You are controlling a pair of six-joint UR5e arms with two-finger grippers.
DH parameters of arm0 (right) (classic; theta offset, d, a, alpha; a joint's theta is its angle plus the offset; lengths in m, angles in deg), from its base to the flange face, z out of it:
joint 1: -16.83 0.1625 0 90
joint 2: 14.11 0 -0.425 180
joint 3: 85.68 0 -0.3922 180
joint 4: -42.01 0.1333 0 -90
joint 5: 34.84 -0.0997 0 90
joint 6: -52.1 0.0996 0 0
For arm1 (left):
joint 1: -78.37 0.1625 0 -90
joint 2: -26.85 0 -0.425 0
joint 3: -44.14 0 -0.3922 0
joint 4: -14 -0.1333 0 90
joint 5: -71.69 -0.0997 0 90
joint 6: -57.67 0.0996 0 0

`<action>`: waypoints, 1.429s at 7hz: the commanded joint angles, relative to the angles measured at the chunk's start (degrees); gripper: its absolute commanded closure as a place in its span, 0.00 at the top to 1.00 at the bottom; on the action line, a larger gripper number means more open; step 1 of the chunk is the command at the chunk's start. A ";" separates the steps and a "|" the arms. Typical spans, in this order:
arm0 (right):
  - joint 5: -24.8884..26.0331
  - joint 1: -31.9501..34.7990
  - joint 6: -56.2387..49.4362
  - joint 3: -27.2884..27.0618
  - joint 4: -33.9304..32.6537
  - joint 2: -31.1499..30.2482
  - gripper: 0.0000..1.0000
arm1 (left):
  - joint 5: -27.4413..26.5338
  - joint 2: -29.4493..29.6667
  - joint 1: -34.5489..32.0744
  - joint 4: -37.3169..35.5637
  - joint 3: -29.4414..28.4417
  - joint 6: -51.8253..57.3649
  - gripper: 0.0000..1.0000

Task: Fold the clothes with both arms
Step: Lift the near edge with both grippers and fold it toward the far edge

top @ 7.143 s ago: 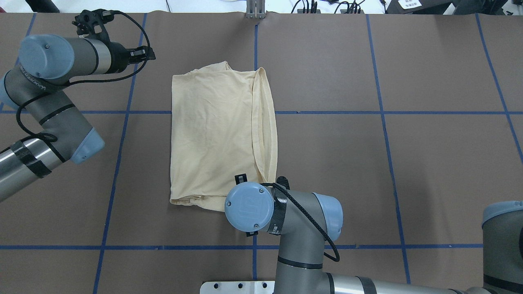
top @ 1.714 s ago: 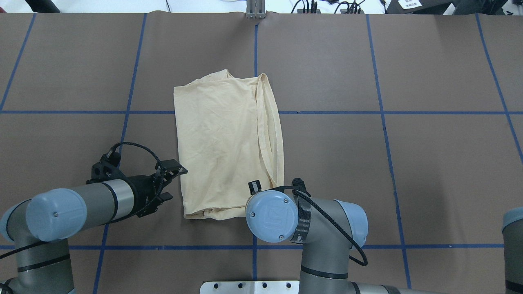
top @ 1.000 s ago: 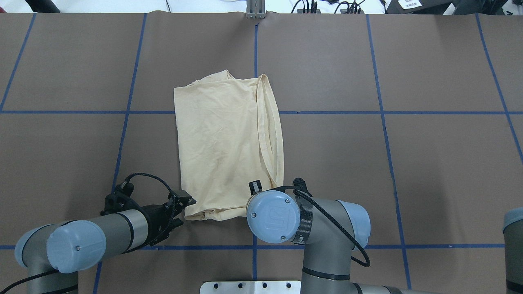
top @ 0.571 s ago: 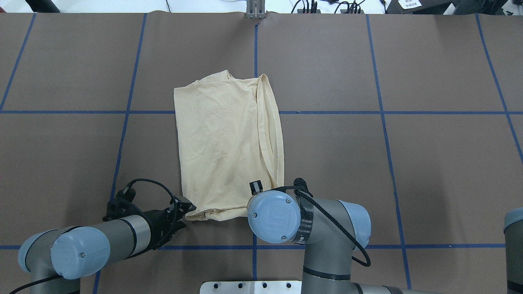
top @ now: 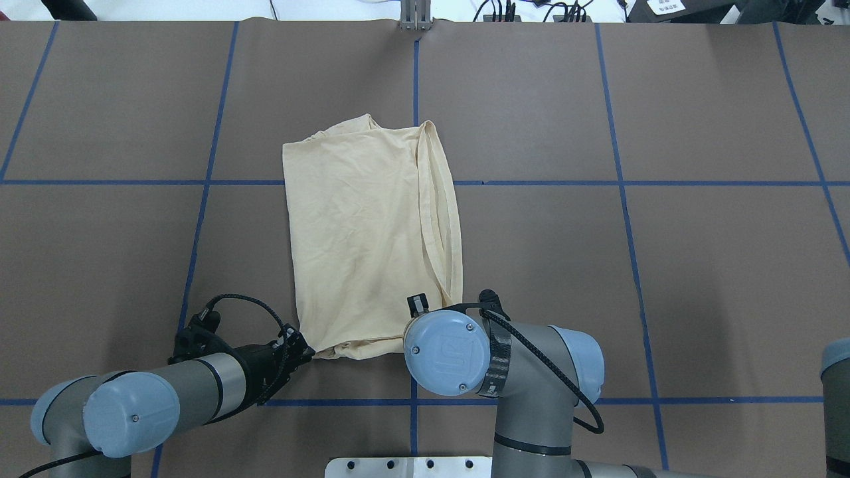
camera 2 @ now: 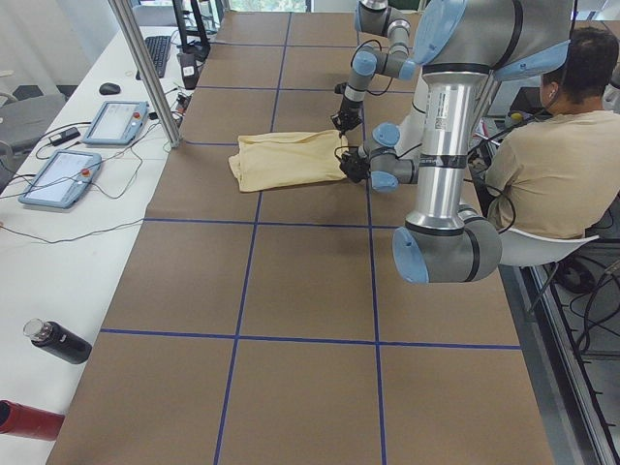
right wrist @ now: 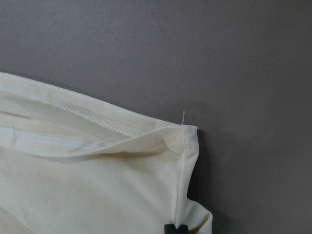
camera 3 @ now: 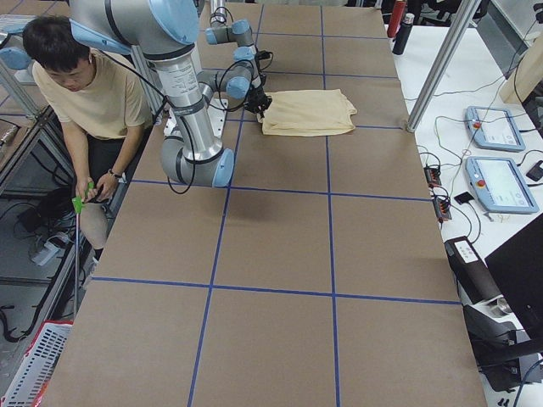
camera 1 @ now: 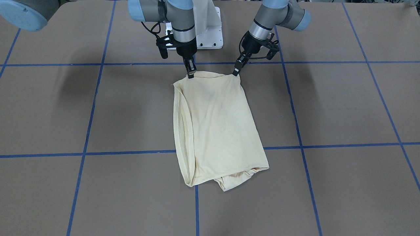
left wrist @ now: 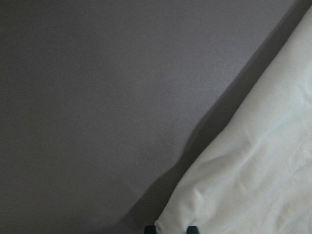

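The clothes (camera 1: 216, 127) are one pale cream-yellow shirt folded into a long rectangle at the table's middle (top: 368, 232); its print is hidden. My left gripper (camera 1: 235, 72) is down at the shirt's near left corner (top: 302, 350). In its wrist view, thick fabric (left wrist: 253, 185) sits pinched between the two black fingertips (left wrist: 151, 228). My right gripper (camera 1: 190, 74) is shut on the near right corner, where the stitched hem (right wrist: 87, 122) shows. From overhead, its own wrist (top: 441, 352) hides it.
The white pedestal base (camera 1: 208, 29) stands at the table's near edge between the arms. A person (camera 3: 93, 93) sits behind the robot. Control pendants (camera 2: 116, 121), a metal post (camera 2: 145, 73) and bottles (camera 2: 58, 341) line the far side.
My left arm swung from the shirt's far left down to its near left corner, and its fingers closed on the fabric there. The right arm and the shirt shifted slightly rightward early, then held still.
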 commanded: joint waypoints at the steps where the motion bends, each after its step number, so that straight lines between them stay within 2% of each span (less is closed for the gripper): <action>1: 0.00 0.00 0.00 -0.12 0.03 -0.15 0.00 | -0.08 -0.42 -0.03 0.20 0.83 -0.17 0.00; 3: -0.09 -0.17 0.00 -1.60 -0.14 -0.59 0.00 | 0.27 -0.42 -0.03 0.29 4.06 0.01 0.00; 4: -0.09 -0.61 0.00 -4.48 -1.62 -1.64 0.00 | 1.15 -1.47 -0.03 0.12 8.79 0.01 0.00; 5: -0.18 -0.79 0.00 -10.60 -4.86 -3.73 0.00 | 3.24 -2.70 -0.03 -0.41 14.14 -0.25 0.00; 6: -0.61 -0.70 0.00 -13.62 -9.67 -2.54 0.00 | 3.35 -4.01 -0.21 -0.50 17.59 -0.51 0.00; 8: -2.01 5.32 -7.42 -12.87 -14.10 1.15 0.00 | 4.14 -2.98 -3.78 -0.50 17.81 1.14 0.00; 10: -7.36 13.06 -14.02 -3.43 -13.42 8.25 0.00 | 4.58 -1.66 -9.94 -0.68 14.65 4.57 0.00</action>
